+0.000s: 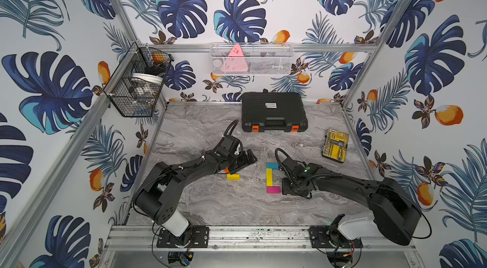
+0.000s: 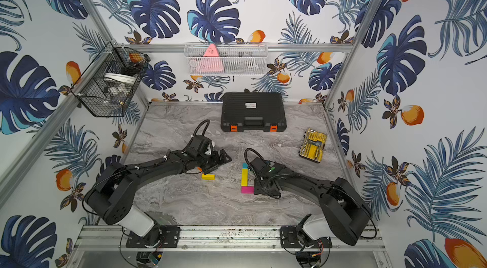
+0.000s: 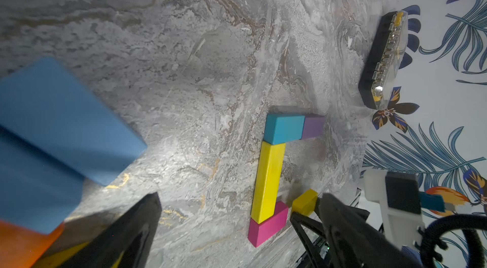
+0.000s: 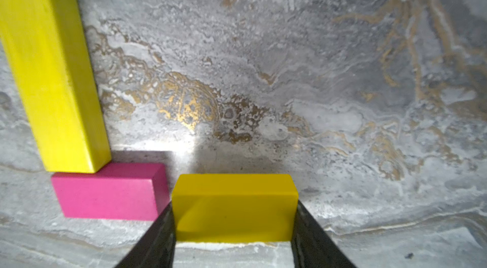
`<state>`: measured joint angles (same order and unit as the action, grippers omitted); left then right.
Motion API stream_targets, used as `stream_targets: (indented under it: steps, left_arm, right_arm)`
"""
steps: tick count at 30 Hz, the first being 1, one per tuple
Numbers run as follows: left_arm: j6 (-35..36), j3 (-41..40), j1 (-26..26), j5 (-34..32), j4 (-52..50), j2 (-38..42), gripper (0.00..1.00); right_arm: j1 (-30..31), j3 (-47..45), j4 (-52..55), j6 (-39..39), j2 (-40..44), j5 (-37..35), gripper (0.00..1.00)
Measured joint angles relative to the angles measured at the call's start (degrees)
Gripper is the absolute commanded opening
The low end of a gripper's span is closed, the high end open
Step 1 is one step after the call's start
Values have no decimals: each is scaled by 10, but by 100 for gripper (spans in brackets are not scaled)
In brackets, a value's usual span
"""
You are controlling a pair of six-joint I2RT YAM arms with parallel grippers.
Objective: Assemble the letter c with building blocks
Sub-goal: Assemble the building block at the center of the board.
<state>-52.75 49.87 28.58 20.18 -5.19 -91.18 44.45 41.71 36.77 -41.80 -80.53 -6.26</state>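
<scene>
On the marble table lies a partial C: a teal block (image 1: 272, 165), a long yellow block (image 1: 269, 177) and a magenta block (image 1: 273, 189). A purple block (image 3: 313, 125) continues the teal one. My right gripper (image 4: 234, 208) is shut on a small yellow block (image 4: 234, 206), low at the table just beside the magenta block's free end (image 4: 110, 191), a narrow gap between them. My left gripper (image 1: 249, 160) stands wide open with nothing between its fingers, left of the C. Under the left arm lie a yellow block (image 1: 233, 176), an orange one (image 1: 226, 170) and a light blue one (image 3: 60, 121).
A black tool case (image 1: 274, 112) stands at the back of the table. A yellow-and-black drill-bit case (image 1: 335, 145) lies near the right edge. A black wire basket (image 1: 137, 79) and a white mesh basket (image 1: 251, 60) hang on the walls.
</scene>
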Motion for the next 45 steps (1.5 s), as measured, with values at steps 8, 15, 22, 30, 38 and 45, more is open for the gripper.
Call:
stream_targets:
  steps: [8,15,22,30,38,45]
  left_arm:
    - [0,0,0,2,1,0,99]
    - [-2,0,0,5,2,0,99]
    - [-12,-2,12,13,9,-8,99]
    - [-21,-2,77,11,13,-21,99]
    - [-59,-24,115,-6,43,-29,99]
    - [-79,-19,139,-12,62,-42,99]
  right_arm:
    - [6,2,-1,-7,-21,0,76]
    - [9,12,5,-9,-1,-3,83]
    - [8,16,24,-19,42,-5,84]
    - [8,-10,49,-26,69,2,85]
    - [8,-42,62,-32,85,13,83]
    - [8,-48,58,-31,65,14,72]
